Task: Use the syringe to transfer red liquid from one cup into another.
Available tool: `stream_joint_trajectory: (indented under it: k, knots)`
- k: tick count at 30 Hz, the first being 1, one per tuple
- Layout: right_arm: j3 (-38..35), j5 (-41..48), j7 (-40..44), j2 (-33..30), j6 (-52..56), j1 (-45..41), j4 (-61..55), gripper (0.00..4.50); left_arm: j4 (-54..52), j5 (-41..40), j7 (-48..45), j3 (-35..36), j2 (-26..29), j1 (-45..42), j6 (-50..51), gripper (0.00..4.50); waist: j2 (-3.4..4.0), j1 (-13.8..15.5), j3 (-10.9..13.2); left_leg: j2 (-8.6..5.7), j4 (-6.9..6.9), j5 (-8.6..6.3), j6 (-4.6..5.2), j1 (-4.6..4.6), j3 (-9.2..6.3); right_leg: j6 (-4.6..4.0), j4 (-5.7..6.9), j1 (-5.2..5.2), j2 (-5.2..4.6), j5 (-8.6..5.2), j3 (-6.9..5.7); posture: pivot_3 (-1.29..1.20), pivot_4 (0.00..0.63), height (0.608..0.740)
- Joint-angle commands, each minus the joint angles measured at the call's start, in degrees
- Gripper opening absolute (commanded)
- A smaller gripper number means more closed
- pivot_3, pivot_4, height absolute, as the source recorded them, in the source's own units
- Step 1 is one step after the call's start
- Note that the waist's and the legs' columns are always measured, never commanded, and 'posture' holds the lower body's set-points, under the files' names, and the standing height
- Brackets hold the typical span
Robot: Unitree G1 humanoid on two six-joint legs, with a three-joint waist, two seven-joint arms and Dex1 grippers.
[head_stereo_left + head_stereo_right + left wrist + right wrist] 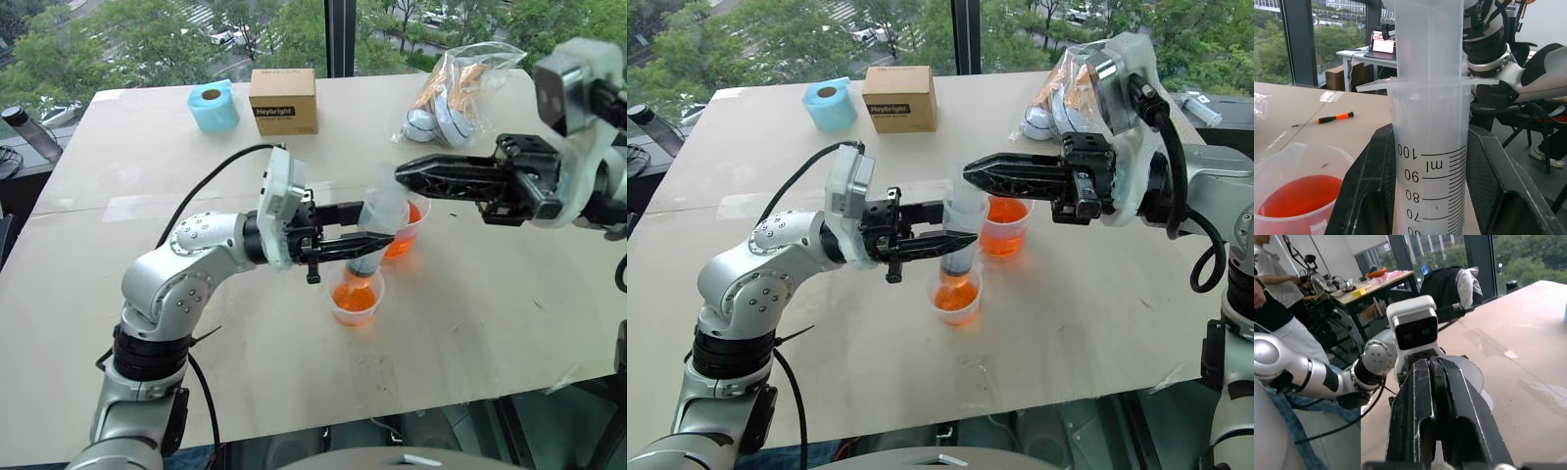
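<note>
The left gripper (377, 242) clamps the syringe (377, 220) by its barrel and holds it upright over the small cup (357, 297), tip down in that cup's red liquid (354, 298). The right gripper (402, 174) reaches in level at the plunger top, its jaws pressed together with nothing between them. The big cup (411, 227) with more red liquid stands on the table (490, 313) just behind the syringe, beyond the small one.
</note>
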Motion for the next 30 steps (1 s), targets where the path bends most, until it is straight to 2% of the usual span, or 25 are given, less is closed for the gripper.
stream_joint_trajectory:
  k: [1,10,17,24,27,30]
  knots:
    - [3.0,-1.0,2.5,-1.5,2.3,0.9,-3.4,0.06,-1.9,-1.1,0.4,1.2,-1.1,-1.2,-2.0,1.41,0.00,0.0,0.0,0.00,0.00,0.00,0.00,0.00,0.00,0.00,-0.01,0.00,0.00,0.00,0.00,0.00,0.150,0.740]
    - [6.1,-6.3,3.3,-2.6,3.4,2.1,-5.3,0.06,-1.2,-0.3,0.7,0.8,-2.6,-1.4,-2.6,1.41,0.00,0.0,0.0,0.00,-0.01,0.00,0.00,0.00,-0.01,0.00,-0.03,0.00,-0.01,0.00,-0.01,0.00,0.150,0.740]
    - [6.4,-6.6,4.2,-3.7,3.8,2.8,-5.8,0.06,-1.2,0.3,0.8,0.7,-3.2,-1.5,-2.5,1.41,0.00,0.0,0.0,0.00,-0.01,0.00,0.00,0.00,-0.04,0.00,-0.08,0.05,-0.02,0.00,-0.03,0.00,0.150,0.740]
    - [-2.0,-1.8,3.5,-0.6,-2.2,3.9,-1.9,0.06,-1.2,0.5,1.1,1.0,-3.5,-1.2,-2.5,1.41,-0.01,0.1,0.0,0.01,-0.01,0.00,0.00,0.00,-0.06,0.00,-0.13,0.08,-0.02,0.00,-0.06,0.00,0.150,0.740]
    - [-6.4,1.2,3.6,-2.6,-1.9,7.2,0.2,0.85,-1.0,0.4,1.3,1.3,-3.9,-1.3,-2.6,1.41,-0.01,0.3,0.0,0.00,-0.01,0.00,0.00,0.00,-0.08,0.00,-0.16,0.12,-0.02,0.00,-0.09,0.00,0.150,0.740]
    - [-6.6,-2.5,3.2,-5.0,-1.5,11.0,0.1,2.25,-0.2,0.3,0.6,1.5,-3.8,-1.9,-2.8,1.41,-0.01,0.4,0.0,0.00,0.00,-0.02,0.03,0.01,-0.13,0.00,-0.26,0.23,-0.03,0.00,-0.16,0.00,0.150,0.740]
